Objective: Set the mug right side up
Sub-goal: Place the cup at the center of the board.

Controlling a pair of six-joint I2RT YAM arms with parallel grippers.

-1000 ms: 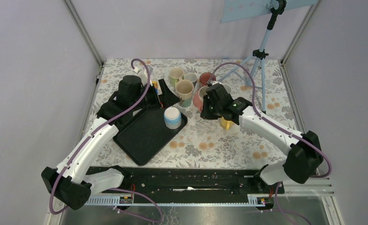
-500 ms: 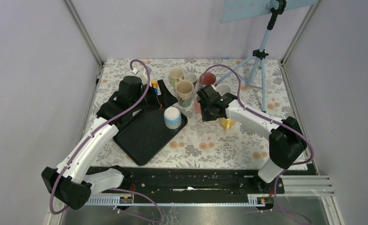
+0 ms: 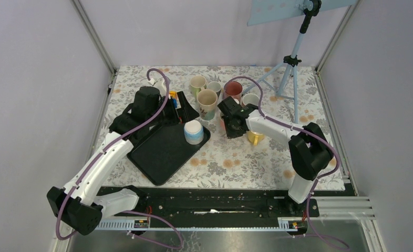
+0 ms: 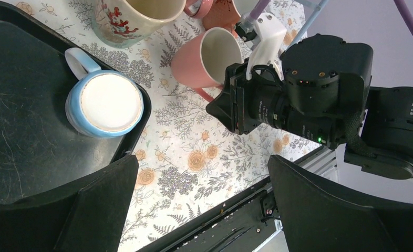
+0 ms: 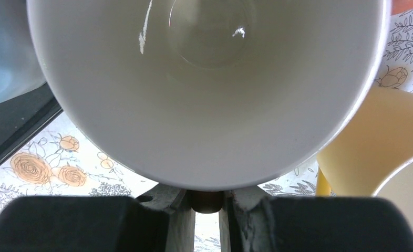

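From above, the left gripper (image 3: 184,112) hung wide open over the black tray (image 3: 157,157). A blue mug (image 3: 193,132) sat upside down on the tray. The right gripper (image 3: 228,125) was low among the cups beside it.

From the left wrist, the pink mug (image 4: 204,55) was tipped on its side just past the tray, and the right gripper pinched its handle.

From the right wrist, the fingers (image 5: 89,220) were squeezed tight under the mug's rim.

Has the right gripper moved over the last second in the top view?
Yes. The right gripper has moved down, closer to the table.

Overhead wide — wrists close by mug (image 4: 202,60)
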